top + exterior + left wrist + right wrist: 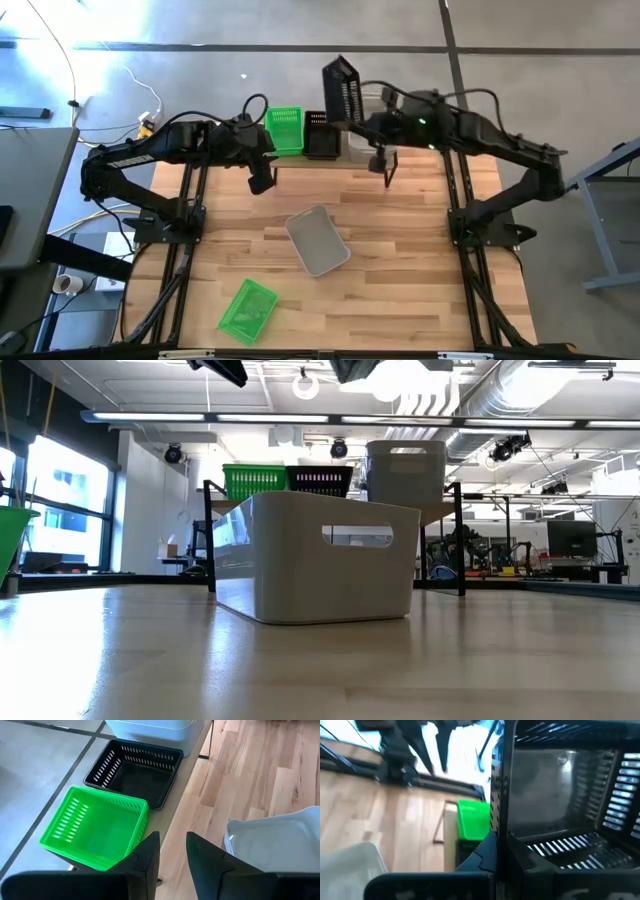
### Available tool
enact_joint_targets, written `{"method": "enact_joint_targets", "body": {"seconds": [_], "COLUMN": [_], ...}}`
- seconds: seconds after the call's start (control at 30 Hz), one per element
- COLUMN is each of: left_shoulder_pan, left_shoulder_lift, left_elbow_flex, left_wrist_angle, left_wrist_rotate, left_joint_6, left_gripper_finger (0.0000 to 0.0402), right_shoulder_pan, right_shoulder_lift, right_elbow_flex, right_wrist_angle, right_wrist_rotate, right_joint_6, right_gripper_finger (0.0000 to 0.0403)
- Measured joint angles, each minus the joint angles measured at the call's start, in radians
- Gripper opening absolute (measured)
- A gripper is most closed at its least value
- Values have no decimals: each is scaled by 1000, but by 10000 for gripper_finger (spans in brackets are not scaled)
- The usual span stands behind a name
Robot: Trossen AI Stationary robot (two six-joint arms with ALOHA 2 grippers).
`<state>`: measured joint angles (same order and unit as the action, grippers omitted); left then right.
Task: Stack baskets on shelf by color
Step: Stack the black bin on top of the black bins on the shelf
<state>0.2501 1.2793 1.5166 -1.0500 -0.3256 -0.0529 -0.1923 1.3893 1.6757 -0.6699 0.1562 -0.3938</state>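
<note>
I have the right claw (495, 845) pinching a tilted black basket (342, 88) above the shelf (172, 825); my left claw (172, 857) hangs empty, slightly spread, beside the green basket (95, 827)

You see a light-wood tabletop (400, 250) of planks, smooth with a soft sheen. The bright green perforated plastic basket (95, 827) looks glossy; the black perforated plastic basket (135, 770) duller. The pale grey plastic basket (320, 555) has smooth, solid-looking walls with a satin finish.
</note>
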Motion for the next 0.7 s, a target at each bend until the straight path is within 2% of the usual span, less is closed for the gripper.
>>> {"method": "enact_joint_targets", "body": {"seconds": [0.17,0.5,0.7], "left_shoulder_pan": [0,0,0], "left_shoulder_lift": [1,1,2], "left_elbow_flex": [0,0,0], "left_wrist_angle": [-1,-1,-1], "left_wrist_rotate": [0,0,0], "left_joint_6": [-8,-5,-5], "left_gripper_finger": [86,86,86], "right_shoulder_pan": [-45,-46,-45], "right_shoulder_lift": [107,360,446], "right_elbow_flex": [107,371,452], "right_wrist_angle": [-120,-428,-508], "right_wrist_rotate": [0,38,39], "right_joint_6": [0,47,60], "right_gripper_finger": [0,0,0]}}
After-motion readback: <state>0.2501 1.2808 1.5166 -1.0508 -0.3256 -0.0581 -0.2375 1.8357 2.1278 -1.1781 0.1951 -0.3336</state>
